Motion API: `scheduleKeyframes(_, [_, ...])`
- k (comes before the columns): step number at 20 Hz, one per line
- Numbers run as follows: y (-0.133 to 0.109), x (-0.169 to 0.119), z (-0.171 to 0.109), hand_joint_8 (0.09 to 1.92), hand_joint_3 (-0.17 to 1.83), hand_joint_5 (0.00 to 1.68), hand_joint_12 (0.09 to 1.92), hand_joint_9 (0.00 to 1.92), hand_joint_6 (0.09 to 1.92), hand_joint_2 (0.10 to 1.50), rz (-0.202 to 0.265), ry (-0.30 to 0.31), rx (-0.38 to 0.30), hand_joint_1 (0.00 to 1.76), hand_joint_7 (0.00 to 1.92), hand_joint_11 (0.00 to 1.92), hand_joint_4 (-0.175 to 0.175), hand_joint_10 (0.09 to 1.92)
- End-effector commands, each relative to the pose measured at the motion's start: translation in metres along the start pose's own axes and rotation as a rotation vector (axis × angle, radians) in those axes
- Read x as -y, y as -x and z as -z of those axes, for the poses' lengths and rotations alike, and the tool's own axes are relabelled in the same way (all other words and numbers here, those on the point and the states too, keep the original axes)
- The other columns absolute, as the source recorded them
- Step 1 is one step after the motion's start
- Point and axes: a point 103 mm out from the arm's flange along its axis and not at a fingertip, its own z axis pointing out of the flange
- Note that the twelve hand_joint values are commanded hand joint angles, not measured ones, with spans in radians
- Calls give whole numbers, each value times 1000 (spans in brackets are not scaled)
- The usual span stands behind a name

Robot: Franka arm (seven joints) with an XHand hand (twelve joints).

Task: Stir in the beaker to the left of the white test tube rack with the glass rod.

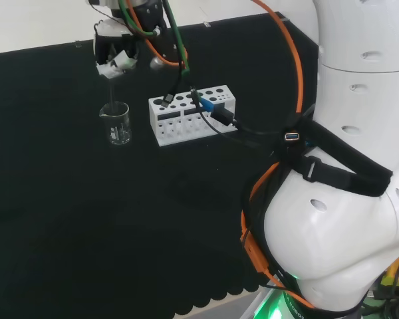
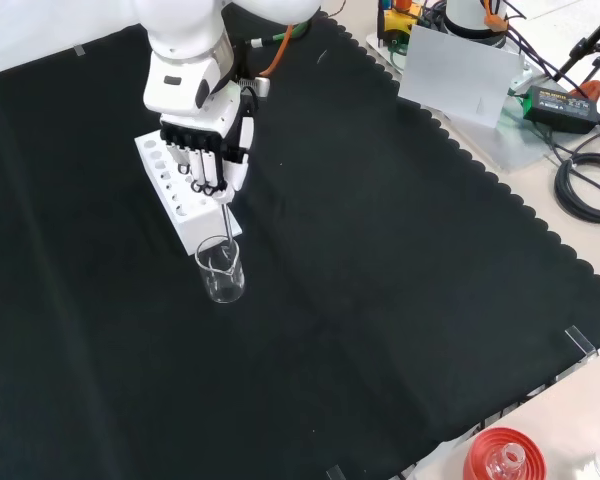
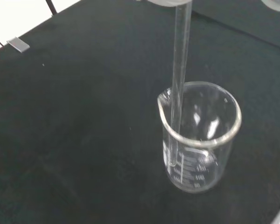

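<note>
Here my hand [image 2: 205,140] grips the glass rod [image 3: 178,84], its tip dipped inside the beaker [image 1: 117,123] beside the white rack [image 1: 191,113], toward the bench's far edge in the head view. Stirring is under way, I judge; next come small circles, clear of the glass wall.

Upright glass rod [image 3: 178,88] dips into clear beaker [image 3: 200,140].

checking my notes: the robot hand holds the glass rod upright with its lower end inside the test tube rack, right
Not quite. The robot hand does hold the glass rod upright, but its lower end is inside the beaker, not the white test tube rack. The wrist view shows the tip below the beaker's rim.
</note>
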Motion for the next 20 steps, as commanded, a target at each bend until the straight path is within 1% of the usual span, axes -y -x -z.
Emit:
scheduleKeyframes(1, [-5,-31,6,615,-175,1260,523,1680,386,1065,55,10,14,1322,1356,1627,-175,522])
scheduleKeyframes(5, [11,-29,8,615,-175,1259,523,1680,388,1065,45,18,8,1322,1356,1627,-175,522])
scheduleKeyframes(11, [38,-5,8,616,-175,1258,524,1680,390,1065,-3,10,18,1322,1355,1628,-175,522])
scheduleKeyframes(14, [46,7,7,616,-175,1257,525,1680,392,1065,-23,7,18,1322,1355,1628,-175,522])
scheduleKeyframes(16, [48,15,6,664,-175,1210,530,1676,572,1085,-35,6,14,1312,1271,1625,-175,528])
scheduleKeyframes(17, [47,19,5,685,-175,1192,533,1674,631,1092,-38,4,12,1308,1245,1623,-175,531])
scheduleKeyframes(20, [39,27,2,708,-175,1173,537,1672,689,1099,-42,1,7,1305,1218,1621,-175,536])
